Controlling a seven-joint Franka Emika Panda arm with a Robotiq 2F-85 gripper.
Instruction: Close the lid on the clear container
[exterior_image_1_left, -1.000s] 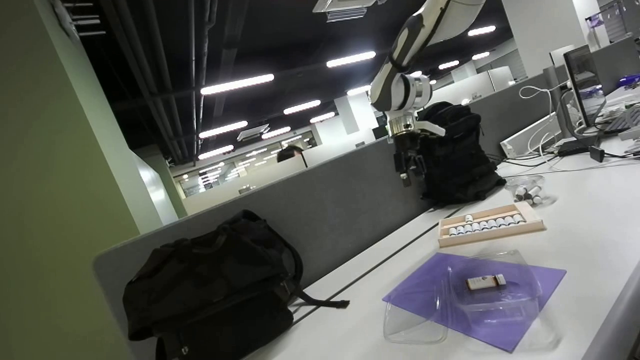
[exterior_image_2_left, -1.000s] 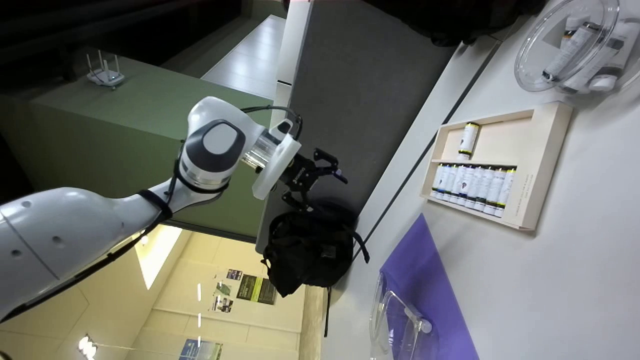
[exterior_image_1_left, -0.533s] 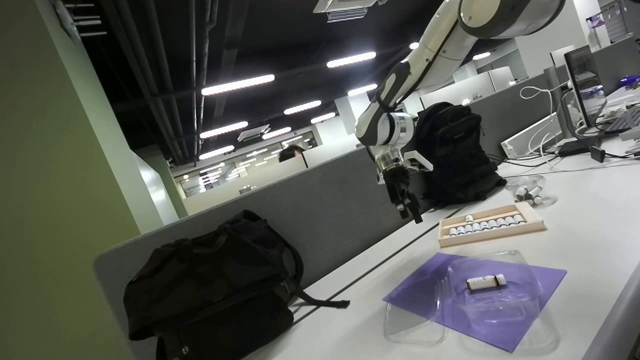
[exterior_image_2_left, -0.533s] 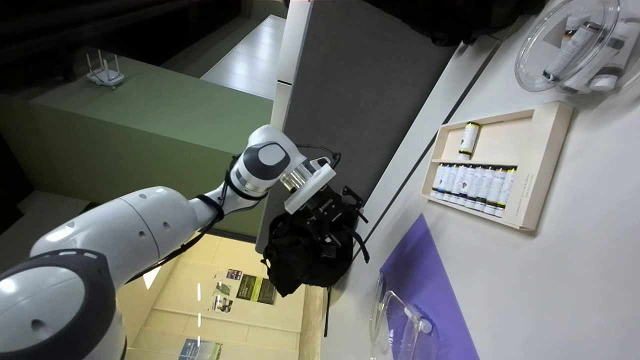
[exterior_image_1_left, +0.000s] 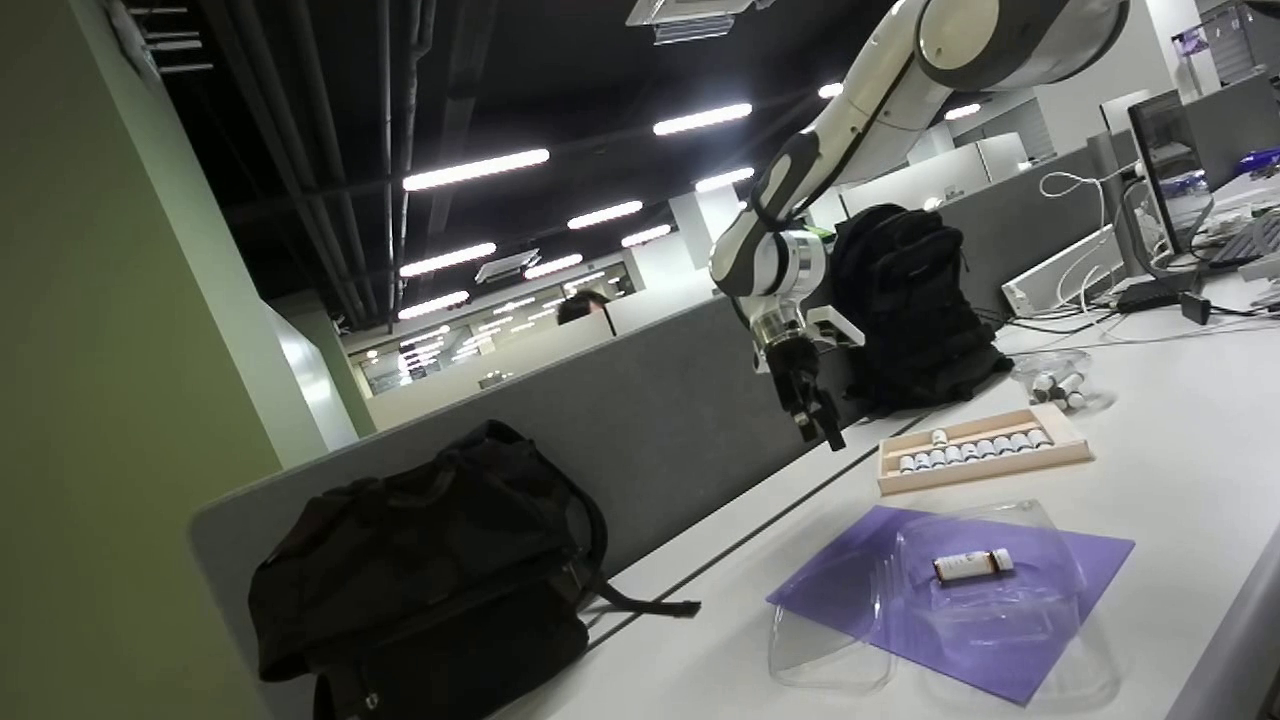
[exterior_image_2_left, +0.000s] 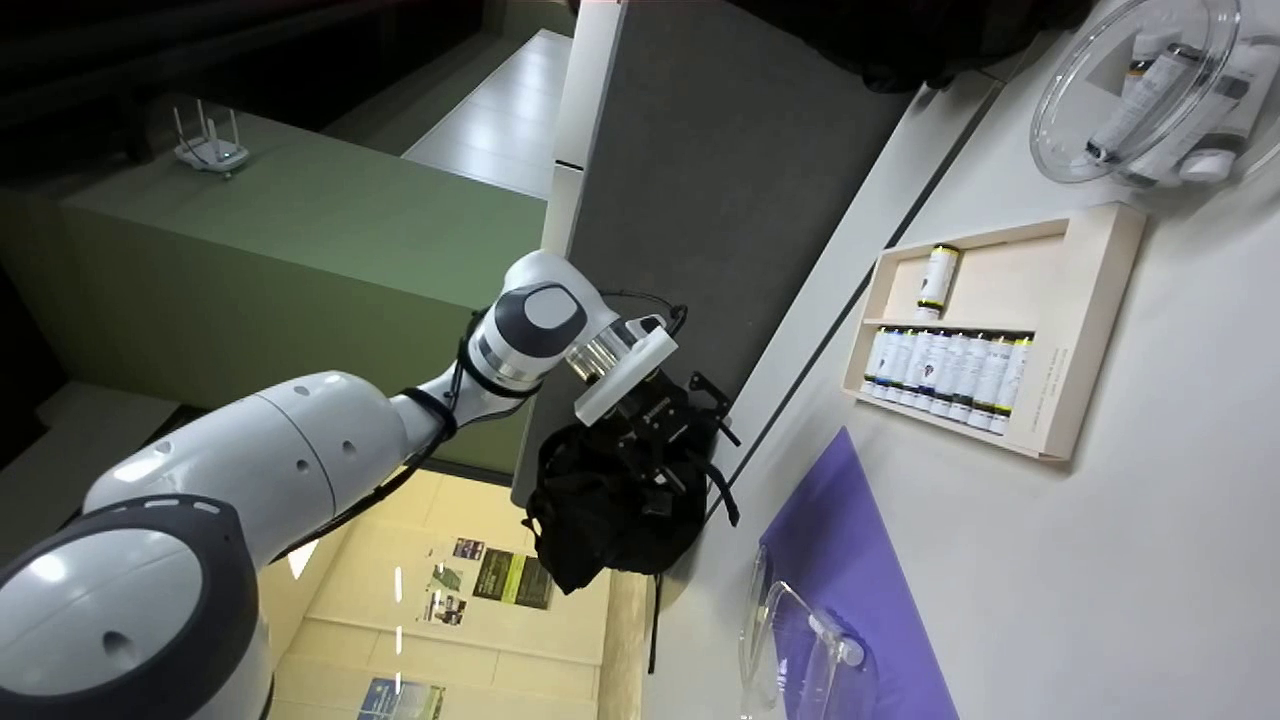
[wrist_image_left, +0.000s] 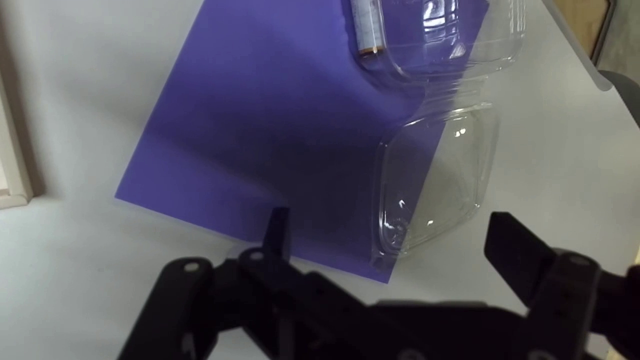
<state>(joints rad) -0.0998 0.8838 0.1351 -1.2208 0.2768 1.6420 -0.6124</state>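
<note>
The clear container (exterior_image_1_left: 1000, 625) sits on a purple sheet (exterior_image_1_left: 1095, 550). A small bottle (exterior_image_1_left: 968, 567) with a white label appears to lie inside it. The lid (exterior_image_1_left: 830, 655) lies opened out flat beside it, partly over the sheet and partly over the white table. In the wrist view the container (wrist_image_left: 450, 55) is at the top, the lid (wrist_image_left: 442, 170) below it, joined by a narrow strip. In an exterior view, clear plastic (exterior_image_2_left: 825, 640) is cut by the bottom edge. My gripper (wrist_image_left: 390, 220) is open and empty, raised above the table behind the lid; it shows in both exterior views (exterior_image_1_left: 822, 440) (exterior_image_2_left: 710, 465).
A wooden tray (exterior_image_1_left: 985, 478) with several white tubes stands behind the sheet. A clear bowl (exterior_image_2_left: 1042, 130) with tubes stands past it. Black backpacks (exterior_image_1_left: 430, 570) (exterior_image_1_left: 910, 310) lean by a grey partition (exterior_image_1_left: 680, 390). A monitor (exterior_image_1_left: 1165, 170) and cables stand further along.
Over the last second my arm has come down toward the table, and the gripper hangs lower. In the last half second it has barely moved. The container and lid have not moved.
</note>
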